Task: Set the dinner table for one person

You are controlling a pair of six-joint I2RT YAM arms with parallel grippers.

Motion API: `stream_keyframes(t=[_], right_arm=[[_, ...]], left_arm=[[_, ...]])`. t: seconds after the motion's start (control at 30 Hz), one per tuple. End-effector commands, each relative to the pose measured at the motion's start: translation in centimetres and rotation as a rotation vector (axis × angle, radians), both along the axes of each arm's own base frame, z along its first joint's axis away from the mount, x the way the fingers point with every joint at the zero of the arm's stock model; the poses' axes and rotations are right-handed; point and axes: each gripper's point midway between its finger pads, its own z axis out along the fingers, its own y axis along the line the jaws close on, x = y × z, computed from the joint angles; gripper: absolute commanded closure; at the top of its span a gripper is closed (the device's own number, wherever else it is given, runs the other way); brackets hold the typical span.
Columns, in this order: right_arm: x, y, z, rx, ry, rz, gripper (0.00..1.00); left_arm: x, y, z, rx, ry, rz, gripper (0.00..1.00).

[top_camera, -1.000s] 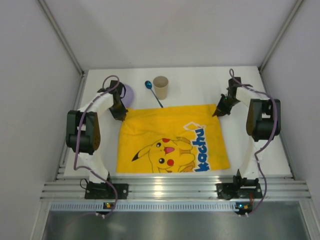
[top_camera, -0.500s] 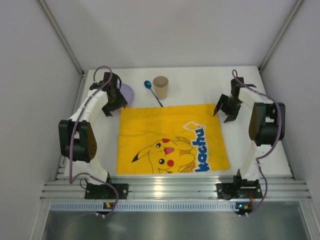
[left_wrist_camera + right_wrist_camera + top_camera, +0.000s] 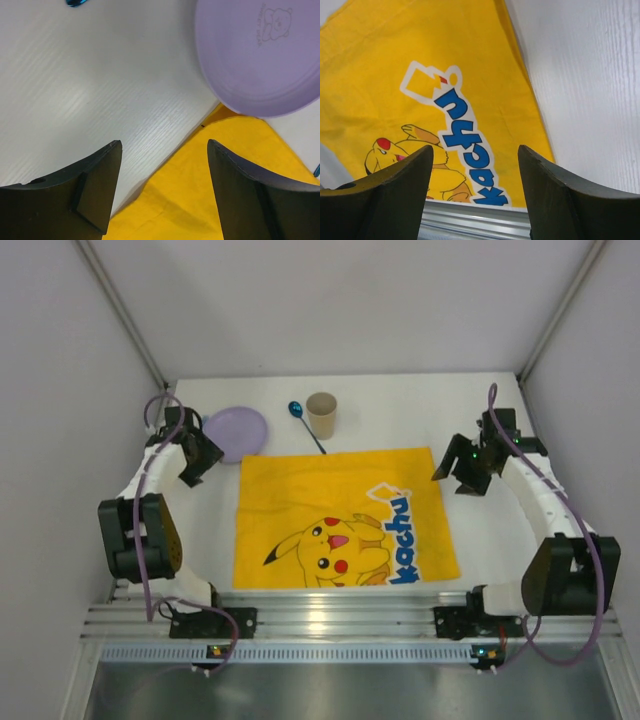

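My left pincer (image 3: 164, 145) and my right pincer (image 3: 475, 150) are both wide open and hold nothing, one beside each far corner of the mat (image 3: 340, 515). The mat lies flat on the near middle of the table (image 3: 400, 405), so I judge that step done. The plate (image 3: 236, 432), spoon (image 3: 305, 425) and cup (image 3: 321, 415) are along its far edge, not yet arranged.

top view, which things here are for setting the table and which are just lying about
For the job: large matte white tabletop; yellow Pikachu-print cloth mat; round lilac plate; beige cup; blue metallic spoon.
Not part of it: aluminium rail at the near edge; grey enclosure walls.
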Motion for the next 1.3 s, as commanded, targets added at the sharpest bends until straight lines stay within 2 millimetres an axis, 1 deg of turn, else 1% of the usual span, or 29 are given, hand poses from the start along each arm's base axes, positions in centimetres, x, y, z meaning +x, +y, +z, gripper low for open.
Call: stream_keyframes(t=[0.0, 0.03, 0.13, 0.2, 0.23, 0.27, 0.3, 0.33, 0.43, 0.5, 0.57, 0.6, 0.7, 0.73, 0.77, 0.83, 0.87, 0.9, 0.93, 0.97, 1.0, 1.03, 1.07, 1.1, 1.13, 1.17, 1.2, 1.23, 1.27], right_arm=[[-1.8, 0.9, 0.6, 0.021, -0.044, 0.062, 0.3], [-2.0, 0.9, 0.8, 0.022, -0.055, 0.066, 0.3], [-2.9, 1.3, 1.2, 0.041, -0.087, 0.083, 0.3], [-3.2, 1.6, 1.7, 0.058, -0.113, 0.087, 0.3], [-3.2, 1.7, 2.0, 0.062, -0.123, 0.086, 0.3], [-3.3, 1.7, 2.4, 0.066, -0.135, 0.082, 0.3], [-3.1, 1.7, 3.0, 0.068, -0.153, 0.082, 0.3], [-3.1, 1.7, 3.3, 0.066, -0.158, 0.083, 0.3], [-2.8, 1.7, 4.6, 0.068, -0.176, 0.08, 0.3], [-2.3, 1.8, 5.9, 0.067, -0.199, 0.085, 0.3], [-2.1, 1.8, 6.4, 0.066, -0.202, 0.085, 0.3], [-1.8, 1.8, 7.1, 0.065, -0.22, 0.086, 0.3], [-1.1, 2.2, 7.8, 0.072, -0.233, 0.096, 0.3], [-0.7, 2.6, 7.7, 0.087, -0.231, 0.099, 0.3], [-0.5, 3.2, 8.0, 0.099, -0.239, 0.115, 0.29], [0.7, 5.1, 8.4, 0.149, -0.265, 0.163, 0.29], [0.8, 6.8, 8.6, 0.168, -0.273, 0.214, 0.29], [1.6, 7.9, 9.6, 0.175, -0.306, 0.243, 0.29], [2.5, 9.1, 8.8, 0.177, -0.277, 0.269, 0.29], [3.1, 11.1, 10.4, 0.182, -0.312, 0.323, 0.29], [3.8, 12.1, 10.5, 0.179, -0.308, 0.34, 0.29], [4.8, 13.3, 9.2, 0.181, -0.262, 0.353, 0.29], [5.8, 14.8, 10.8, 0.197, -0.298, 0.379, 0.29], [7.1, 15.8, 9.6, 0.211, -0.263, 0.379, 0.29], [7.9, 16.5, 9.7, 0.222, -0.263, 0.382, 0.29], [9.3, 17.2, 11.4, 0.236, -0.306, 0.386, 0.29], [10.3, 17.5, 11.5, 0.239, -0.309, 0.375, 0.29], [11.7, 18.0, 9.7, 0.234, -0.265, 0.362, 0.29], [13.0, 18.4, 11.1, 0.235, -0.288, 0.357, 0.29]], left_arm=[[4.4, -1.0, 1.5, -0.048, -0.195, -0.065, 0.25], [5.0, -1.0, 1.8, -0.058, -0.222, -0.067, 0.25], [6.1, -0.6, 1.0, -0.063, -0.211, -0.059, 0.25], [6.9, -0.3, -1.0, -0.065, -0.159, -0.053, 0.26], [6.8, -0.2, -1.1, -0.065, -0.15, -0.049, 0.27], [7.0, -0.2, -2.4, -0.069, -0.118, -0.048, 0.28], [7.0, -0.2, -3.1, -0.073, -0.104, -0.049, 0.29], [7.0, -0.2, -4.4, -0.079, -0.079, -0.045, 0.29], [7.3, -0.3, -6.5, -0.093, -0.068, -0.034, 0.3], [8.0, -0.2, -6.9, -0.1, -0.087, -0.018, 0.32], [8.4, -0.2, -7.5, -0.111, -0.082, -0.007, 0.37], [8.5, -0.2, -7.7, -0.113, -0.081, -0.003, 0.39], [9.1, -0.1, -8.4, -0.119, -0.076, 0.006, 0.49], [9.5, -0.6, -8.7, -0.147, -0.073, -0.012, 0.55], [9.8, -0.7, -8.8, -0.153, -0.072, -0.018, 0.67], [10.4, -1.0, -9.4, -0.175, -0.059, -0.038, 1.0], [10.6, -1.1, -9.3, -0.184, -0.057, -0.044, 1.0], [10.9, -1.1, -8.7, -0.184, -0.067, -0.05, 1.0], [11.4, -1.1, -7.7, -0.178, -0.095, -0.06, 1.0], [11.8, -0.9, -6.4, -0.169, -0.128, -0.065, 1.0], [12.0, -0.8, -5.3, -0.155, -0.154, -0.07, 1.0], [12.3, -0.5, -2.7, -0.13, -0.204, -0.073, 1.0], [12.3, -0.4, -1.3, -0.119, -0.226, -0.076, 1.0], [12.6, -0.2, 0.2, -0.107, -0.253, -0.078, 1.0], [12.5, -0.2, 3.0, -0.092, -0.306, -0.082, 1.0], [12.5, -0.4, 4.2, -0.098, -0.329, -0.096, 1.0], [12.4, -0.9, 5.5, -0.107, -0.355, -0.108, 1.0], [12.1, -1.6, 7.1, -0.122, -0.382, -0.123, 1.0], [11.5, -3.1, 7.6, -0.151, -0.372, -0.161, 1.0]])
